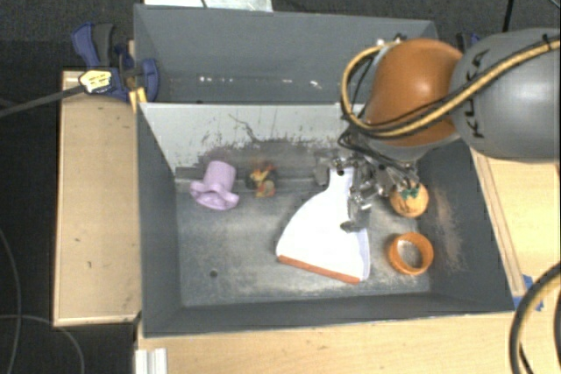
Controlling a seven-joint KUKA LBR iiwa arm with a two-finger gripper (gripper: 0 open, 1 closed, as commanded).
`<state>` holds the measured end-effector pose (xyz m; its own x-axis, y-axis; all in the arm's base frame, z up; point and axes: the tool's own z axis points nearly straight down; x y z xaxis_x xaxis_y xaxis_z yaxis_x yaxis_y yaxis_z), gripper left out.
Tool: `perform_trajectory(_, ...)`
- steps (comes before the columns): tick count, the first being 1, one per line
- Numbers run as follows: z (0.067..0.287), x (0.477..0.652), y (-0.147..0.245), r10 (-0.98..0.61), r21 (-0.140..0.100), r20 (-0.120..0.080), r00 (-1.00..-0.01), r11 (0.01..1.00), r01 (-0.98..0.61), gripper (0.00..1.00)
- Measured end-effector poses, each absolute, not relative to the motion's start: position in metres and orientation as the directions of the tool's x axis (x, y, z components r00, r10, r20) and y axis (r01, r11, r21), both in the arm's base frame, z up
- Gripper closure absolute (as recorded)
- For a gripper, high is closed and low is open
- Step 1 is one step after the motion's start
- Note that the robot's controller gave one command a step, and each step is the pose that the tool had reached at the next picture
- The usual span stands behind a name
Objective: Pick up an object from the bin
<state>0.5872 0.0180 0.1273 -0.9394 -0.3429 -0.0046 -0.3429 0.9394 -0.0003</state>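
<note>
Gripper (355, 204) low over flat white wedge (326, 236), orange-edged, mid-bin. Jaw spacing unreadable. Glossy orange ring (394, 255) just beside.

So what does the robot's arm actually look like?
A fat, rounded grey arm with dark lettering, ending in a glossy orange dome cover. Yellow and black cables loop around the dome, and a small metal gripper sits beneath it.

White wedge (320, 234) (orange-edged), lilac cup (216, 186), orange ring (394, 255)
</note>
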Motion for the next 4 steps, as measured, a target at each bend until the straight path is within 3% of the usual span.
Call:
perform_trajectory(1,0.083,0.591,0.024,-0.503,-0.001,-0.003,-0.865,0.865,-0.503,0.00)
perform_trajectory(2,0.071,0.593,0.029,-0.417,0.001,-0.003,-0.909,0.909,-0.417,1.00)
perform_trajectory(4,0.075,0.591,0.029,-0.417,0.002,0.001,-0.909,0.909,-0.417,1.00)
